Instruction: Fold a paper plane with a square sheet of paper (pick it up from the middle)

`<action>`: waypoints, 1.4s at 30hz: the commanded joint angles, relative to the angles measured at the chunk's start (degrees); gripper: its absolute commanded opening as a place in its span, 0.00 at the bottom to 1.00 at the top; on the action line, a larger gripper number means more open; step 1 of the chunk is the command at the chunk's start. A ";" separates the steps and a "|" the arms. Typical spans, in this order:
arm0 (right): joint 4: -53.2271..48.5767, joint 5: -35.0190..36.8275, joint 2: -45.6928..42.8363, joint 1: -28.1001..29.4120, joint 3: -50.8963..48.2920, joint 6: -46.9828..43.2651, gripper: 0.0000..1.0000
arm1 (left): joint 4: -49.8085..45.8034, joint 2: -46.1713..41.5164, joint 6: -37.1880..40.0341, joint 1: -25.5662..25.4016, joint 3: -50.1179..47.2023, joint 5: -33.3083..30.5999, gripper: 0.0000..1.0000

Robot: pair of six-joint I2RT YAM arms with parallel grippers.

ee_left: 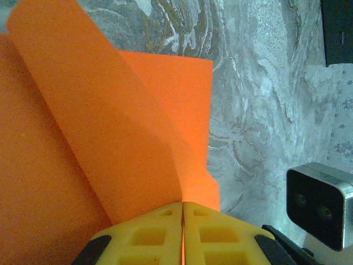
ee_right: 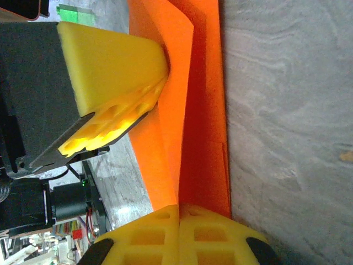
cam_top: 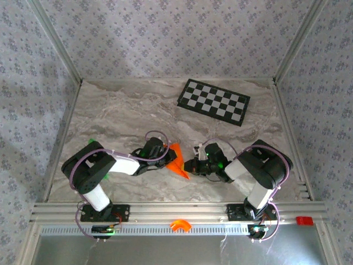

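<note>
My left gripper is closed tight on the thin bright orange sheet of paper, its creased layers pinched between my yellow pads. My right gripper clamps the same sheet from the other side. The paper sits well apart from the black-and-white checkerboard, on the side nearer my bases.

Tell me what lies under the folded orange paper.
Grey marbled table shows beside the orange paper; what lies directly beneath is covered. The left pincer is shut on its edge.
</note>
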 commanded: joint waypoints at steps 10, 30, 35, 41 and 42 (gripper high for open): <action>-7.74 1.80 2.85 0.50 -0.49 -0.04 0.00 | -3.81 2.82 2.01 -0.23 3.27 1.40 0.09; -14.48 1.35 -4.63 1.22 0.35 -0.87 0.12 | -10.87 5.57 2.82 -0.23 3.49 1.25 0.06; -22.16 1.31 -9.66 2.08 0.95 -3.96 0.14 | -10.72 5.55 2.84 -0.23 3.51 1.33 0.06; -27.71 2.12 -11.60 2.90 1.19 -5.92 0.15 | -10.17 5.63 2.80 -0.26 3.45 1.35 0.06; -28.74 2.43 -11.60 2.90 1.46 -6.14 0.14 | -10.09 5.64 2.78 -0.25 3.45 1.44 0.06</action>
